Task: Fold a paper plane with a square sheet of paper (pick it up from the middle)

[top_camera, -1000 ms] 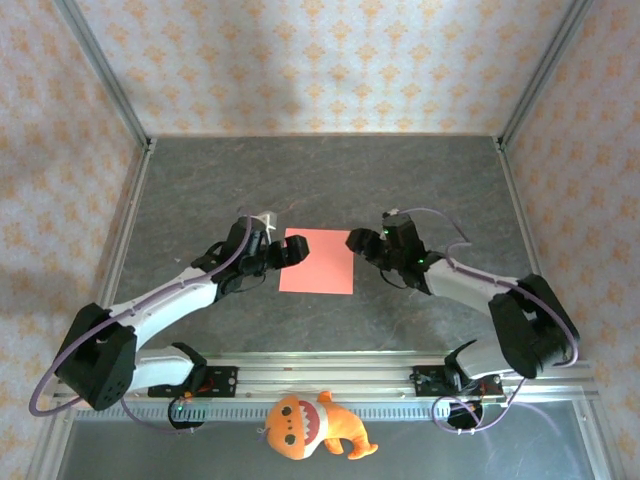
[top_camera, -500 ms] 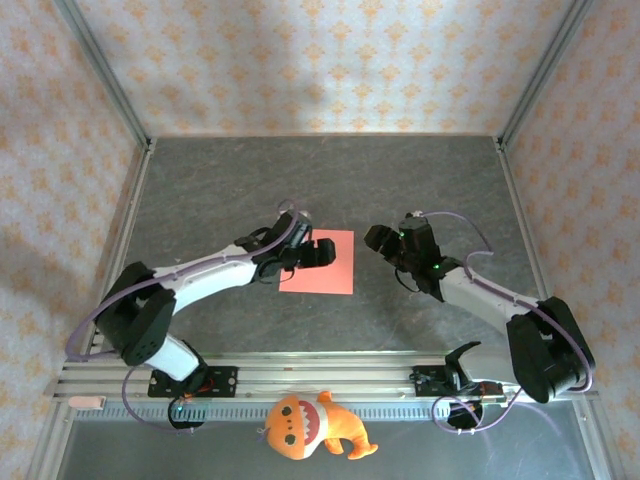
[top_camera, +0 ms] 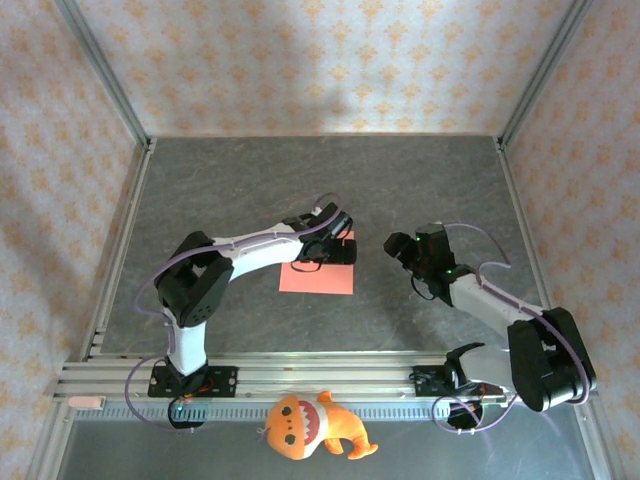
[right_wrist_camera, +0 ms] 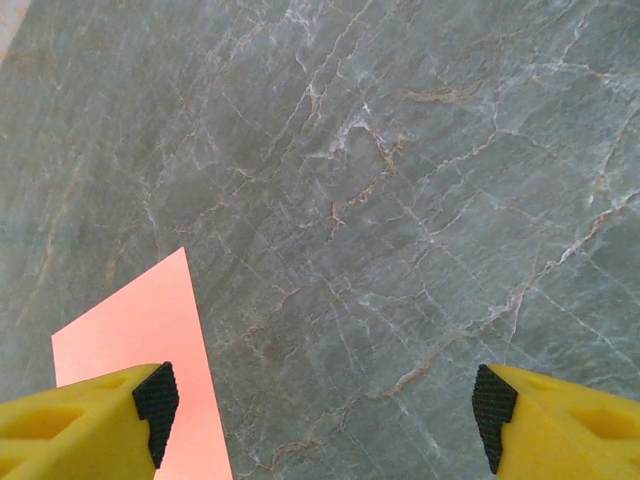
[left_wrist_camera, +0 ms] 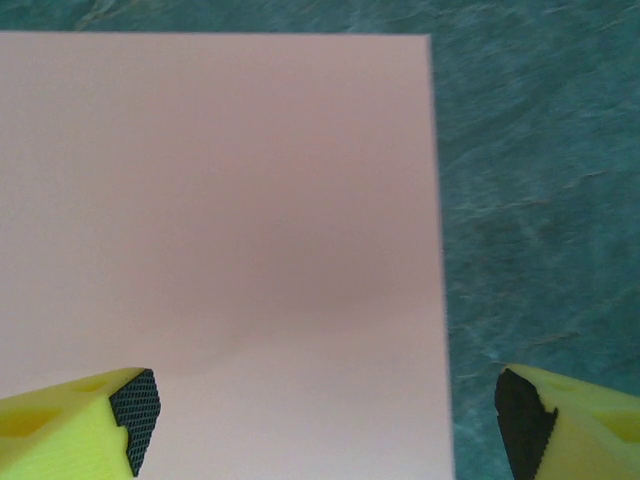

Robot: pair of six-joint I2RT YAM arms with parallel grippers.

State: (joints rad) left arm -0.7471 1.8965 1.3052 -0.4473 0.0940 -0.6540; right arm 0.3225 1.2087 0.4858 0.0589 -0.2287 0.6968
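Red-pink, the square sheet of paper (top_camera: pixel 315 279) lies flat on the surface (top_camera: pixel 250 180); the left end effector (top_camera: pixel 339 249) hovers open above it, apparently for a pickup, the right end effector (top_camera: pixel 399 244) open alongside.

One square sheet of paper (top_camera: pixel 315 278), one orange plush toy (top_camera: pixel 310 425), one grey table (top_camera: pixel 250 180), two arms (top_camera: pixel 250 245) (top_camera: pixel 490 300)

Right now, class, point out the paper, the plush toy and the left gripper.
paper (top_camera: pixel 314 279), top view, bare near part
plush toy (top_camera: pixel 292 425), top view, its face
left gripper (left_wrist_camera: pixel 328 420), left wrist view, midway between fingertips
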